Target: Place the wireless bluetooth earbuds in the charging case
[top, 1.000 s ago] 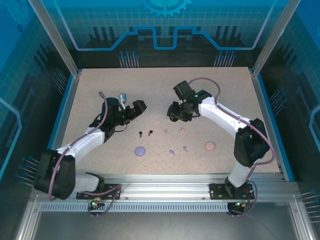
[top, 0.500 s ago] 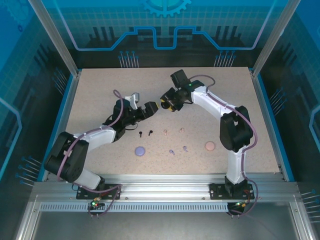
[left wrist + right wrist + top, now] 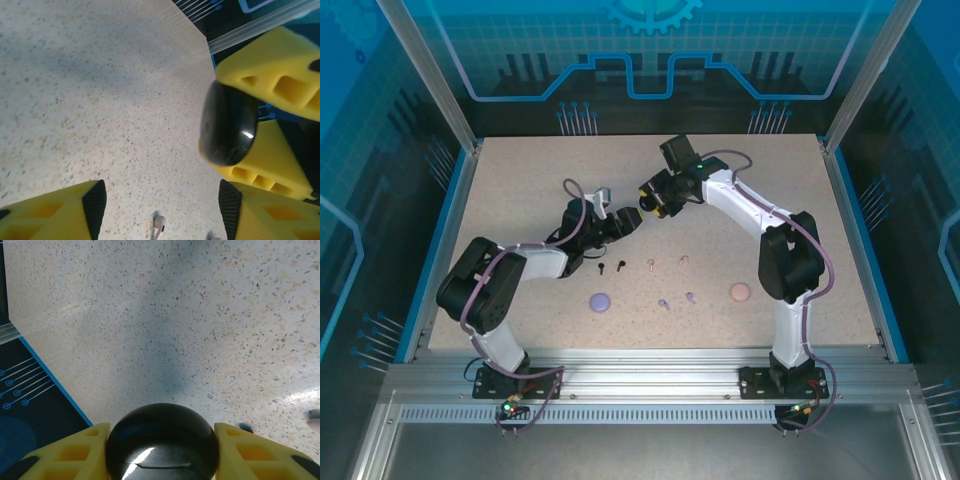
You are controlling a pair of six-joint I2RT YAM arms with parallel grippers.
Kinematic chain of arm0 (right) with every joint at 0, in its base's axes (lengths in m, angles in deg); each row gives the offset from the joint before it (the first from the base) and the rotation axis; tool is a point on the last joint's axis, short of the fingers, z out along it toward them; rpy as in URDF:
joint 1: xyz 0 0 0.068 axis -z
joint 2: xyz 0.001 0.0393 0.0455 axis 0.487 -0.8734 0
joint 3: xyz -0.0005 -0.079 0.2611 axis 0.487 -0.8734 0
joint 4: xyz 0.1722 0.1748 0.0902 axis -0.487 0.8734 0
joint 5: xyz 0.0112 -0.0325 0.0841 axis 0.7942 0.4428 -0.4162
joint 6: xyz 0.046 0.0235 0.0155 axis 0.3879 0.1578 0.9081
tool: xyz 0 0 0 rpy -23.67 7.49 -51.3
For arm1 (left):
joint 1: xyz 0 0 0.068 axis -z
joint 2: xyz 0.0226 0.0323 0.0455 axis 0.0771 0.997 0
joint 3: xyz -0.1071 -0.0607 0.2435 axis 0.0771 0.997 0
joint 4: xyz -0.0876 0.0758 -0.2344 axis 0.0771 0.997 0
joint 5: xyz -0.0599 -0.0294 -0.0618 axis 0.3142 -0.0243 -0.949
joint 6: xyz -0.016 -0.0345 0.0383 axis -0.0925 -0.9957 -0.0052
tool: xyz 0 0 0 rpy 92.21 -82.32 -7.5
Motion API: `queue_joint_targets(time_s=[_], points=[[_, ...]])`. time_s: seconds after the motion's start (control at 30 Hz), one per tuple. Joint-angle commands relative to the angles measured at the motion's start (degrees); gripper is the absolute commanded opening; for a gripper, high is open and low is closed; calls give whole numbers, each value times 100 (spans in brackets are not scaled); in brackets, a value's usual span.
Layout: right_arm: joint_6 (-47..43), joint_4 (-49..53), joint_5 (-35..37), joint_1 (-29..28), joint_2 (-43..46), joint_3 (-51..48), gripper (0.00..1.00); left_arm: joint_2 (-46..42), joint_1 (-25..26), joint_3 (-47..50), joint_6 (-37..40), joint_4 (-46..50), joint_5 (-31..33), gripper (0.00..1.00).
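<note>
Speckled beige tabletop [image 3: 520, 180] with a blue border, inside a blue-lit enclosure. Reading left to right, we recorded the following.

1. Lilac round case [image 3: 600, 300], lying flat near the front of the table, touching nothing.
2. Black earbuds, one pair [image 3: 603, 267] [image 3: 620, 264], lying side by side just behind the lilac round case.
3. Left gripper [image 3: 625, 222], low over the table behind the black earbuds. In its wrist view [image 3: 162, 205] the jaws stood apart, with bare table and one pale earbud [image 3: 159, 222] showing between them. It held nothing.
4. Right gripper [image 3: 650, 200], just beside the left gripper and facing it. It was clamped on the black charging case [image 3: 646, 203], which was off the table. In the right wrist view the black charging case [image 3: 162, 437] sat between both yellow fingers [image 3: 75, 452].
5. Pinkish-beige earbuds, one pair [image 3: 651, 264] [image 3: 684, 259], lying apart from each other at mid-table.
6. Lilac earbuds, one pair [image 3: 664, 304] [image 3: 690, 297], lying nearer the front.
7. Pink round case [image 3: 740, 291], flat on the table to the right of the lilac earbuds.

All six earbuds lay loose on the tabletop, outside every case.
</note>
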Motion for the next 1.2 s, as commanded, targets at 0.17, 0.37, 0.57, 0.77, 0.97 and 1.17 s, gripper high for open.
queue_joint_targets(time_s=[0.17,0.37,0.57,0.77,0.97,1.17], points=[[53,101,-69,-75,-145,133,40,280,99,-300,-129,-544,127,59],[26,130,-74,-114,-146,166,40,421,126,-412,-278,-756,277,57],[16,141,-92,-137,-154,177,40,554,147,-467,-386,-917,455,49],[6,132,-112,-146,-165,185,40,690,171,-529,-466,-1024,526,42],[10,111,-121,-150,-174,176,40,734,188,-553,-494,-1048,581,33],[15,93,-129,-164,-185,169,40,760,207,-564,-507,-1040,603,22]])
